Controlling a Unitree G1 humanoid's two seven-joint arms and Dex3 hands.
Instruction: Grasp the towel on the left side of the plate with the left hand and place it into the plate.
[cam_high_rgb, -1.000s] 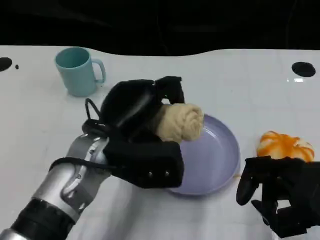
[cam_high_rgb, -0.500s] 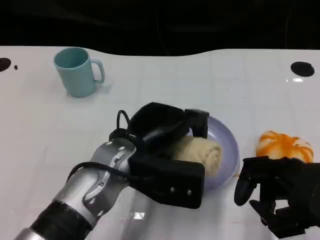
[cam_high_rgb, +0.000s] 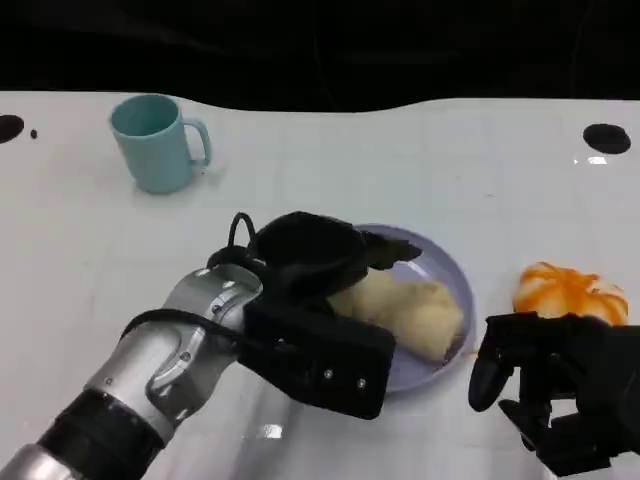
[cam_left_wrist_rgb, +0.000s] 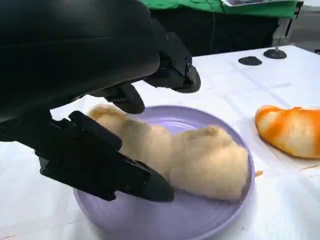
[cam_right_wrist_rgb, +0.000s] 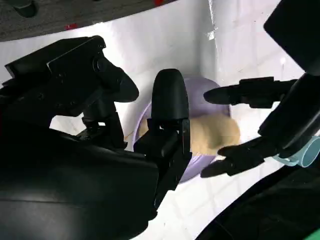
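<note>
The beige rolled towel (cam_high_rgb: 412, 308) lies in the lilac plate (cam_high_rgb: 445, 262), slumped and partly unrolled. My left hand (cam_high_rgb: 305, 262) hovers over the plate's left part, its fingers (cam_high_rgb: 392, 247) spread above the towel. In the left wrist view the towel (cam_left_wrist_rgb: 200, 160) rests on the plate (cam_left_wrist_rgb: 190, 222) between my parted fingers (cam_left_wrist_rgb: 172, 70), and they stand clear of it. My right hand (cam_high_rgb: 560, 385) rests near the table's front right, holding nothing, fingers apart. The right wrist view shows the towel (cam_right_wrist_rgb: 216, 135) in the plate (cam_right_wrist_rgb: 194, 167).
A teal mug (cam_high_rgb: 155, 140) stands at the back left. An orange-and-white soft thing (cam_high_rgb: 565, 290) lies just right of the plate, also in the left wrist view (cam_left_wrist_rgb: 292, 127). Two dark round marks sit at the table's far corners.
My left hand carried the towel rightward and down into the plate, then spread its fingers off it. The towel now lies slumped in the plate. The right hand has stayed put.
</note>
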